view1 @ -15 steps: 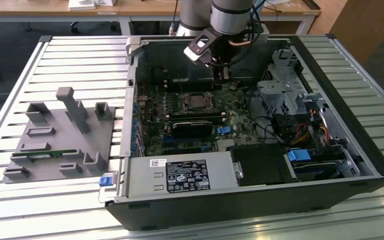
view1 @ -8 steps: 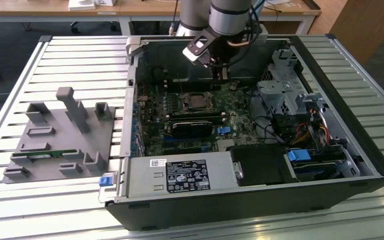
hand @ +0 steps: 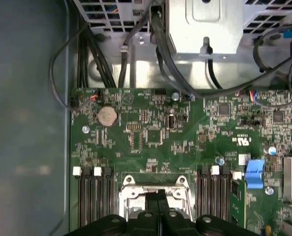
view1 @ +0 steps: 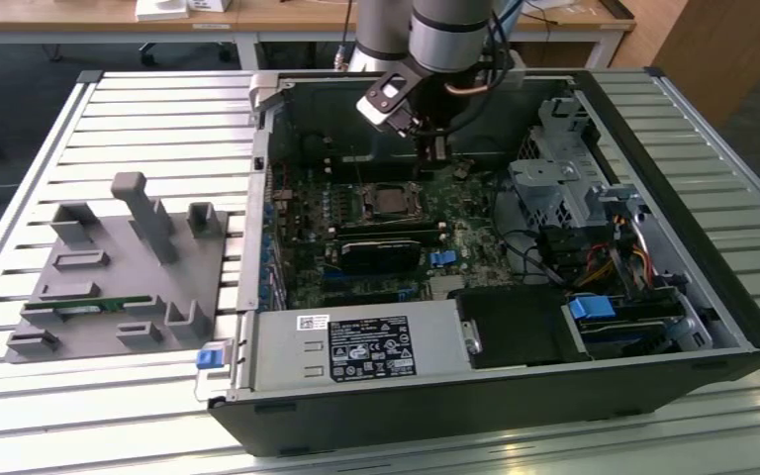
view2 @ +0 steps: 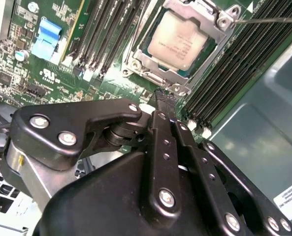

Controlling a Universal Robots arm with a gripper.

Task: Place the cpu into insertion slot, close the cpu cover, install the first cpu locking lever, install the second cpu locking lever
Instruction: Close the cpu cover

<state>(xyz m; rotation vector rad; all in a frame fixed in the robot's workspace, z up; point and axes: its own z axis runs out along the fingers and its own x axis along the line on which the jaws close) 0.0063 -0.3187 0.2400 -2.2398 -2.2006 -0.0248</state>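
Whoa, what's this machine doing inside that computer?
A robot arm is reaching into an open computer case that lies on a slatted table. The cpu is already seated on the green board, and the cpu cover lies flat around it. The gripper, shut and holding nothing, has its tip right at the cover's edge. A thin locking lever sticks out by the cover's corner; whether it is latched I cannot tell.

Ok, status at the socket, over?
Gripper shut, tip at cpu cover edge. Cpu seated, cover down over it. Lever rod juts past cover's corner. Nothing in the way.
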